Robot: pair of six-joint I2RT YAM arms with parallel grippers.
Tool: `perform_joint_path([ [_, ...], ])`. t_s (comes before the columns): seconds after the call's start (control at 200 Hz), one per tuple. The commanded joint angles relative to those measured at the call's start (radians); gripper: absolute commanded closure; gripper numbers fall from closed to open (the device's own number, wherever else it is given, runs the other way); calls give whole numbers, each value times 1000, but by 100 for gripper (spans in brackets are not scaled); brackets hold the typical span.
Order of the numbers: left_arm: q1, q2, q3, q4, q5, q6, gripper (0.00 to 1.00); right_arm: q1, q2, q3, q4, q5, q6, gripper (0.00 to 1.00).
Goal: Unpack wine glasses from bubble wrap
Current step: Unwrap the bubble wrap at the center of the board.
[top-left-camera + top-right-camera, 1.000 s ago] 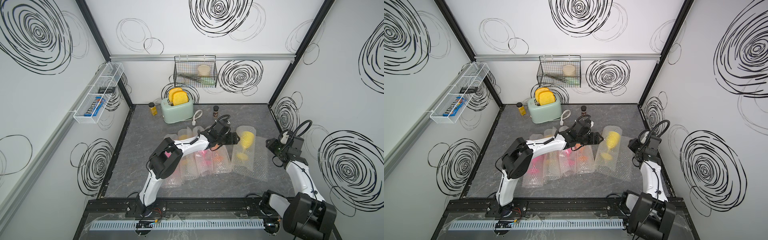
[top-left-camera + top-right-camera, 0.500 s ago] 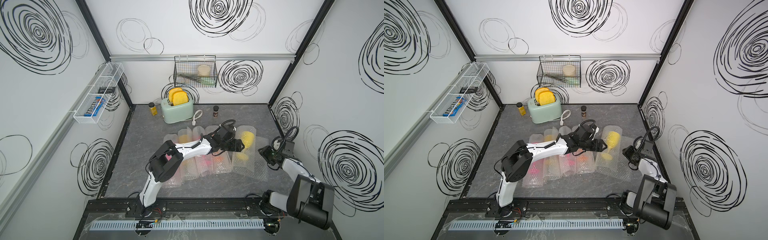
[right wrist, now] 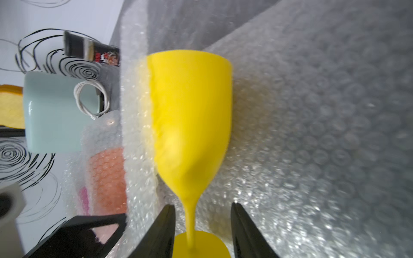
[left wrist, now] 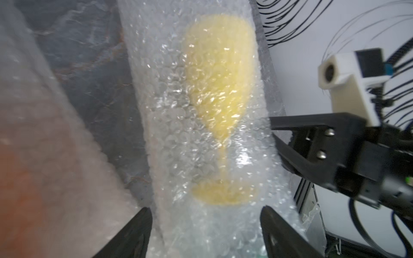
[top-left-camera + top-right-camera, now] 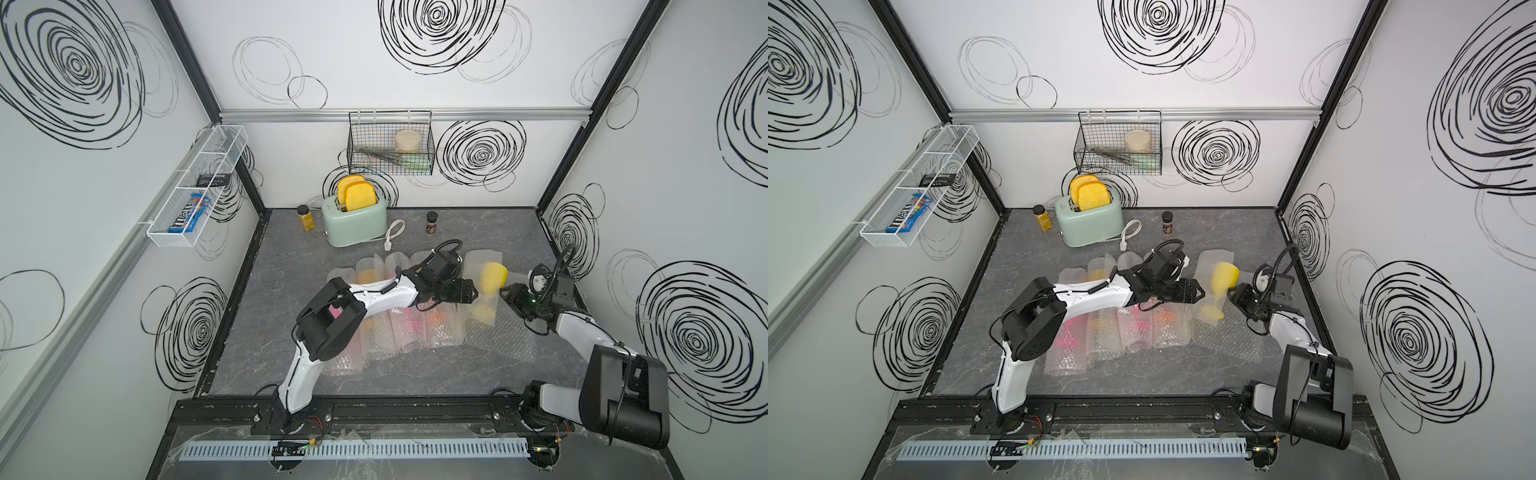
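**Where the cameras look**

Both top views look down from high up, seeing the whole grey marbled table [image 5: 291,257]. Both wrist views look from very near at the yellow plastic stemmed goblet [image 3: 192,116], the left one through clear bubble wrap [image 4: 169,125]. All four views share it.

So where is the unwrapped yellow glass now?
In both top views the yellow glass lies on open bubble wrap at the row's right end, between left fingers and right fingers.
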Motion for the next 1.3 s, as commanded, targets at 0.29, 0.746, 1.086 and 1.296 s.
perform_joint_path([
  [0.29,94,-123,-90,100,56,-32,18,114,102,123,-89,128,-47,41],
  [0.746,102,-163,-125,143,72,-51,18,214,192,133,-110,194,-61,25],
  [1.086,103,-169,-144,154,79,-52,18,195,142,258,-310,334,-203,17],
  [1.296,115,-174,-164,148,97,-48,19,194,180,451,-420,392,-385,10],
])
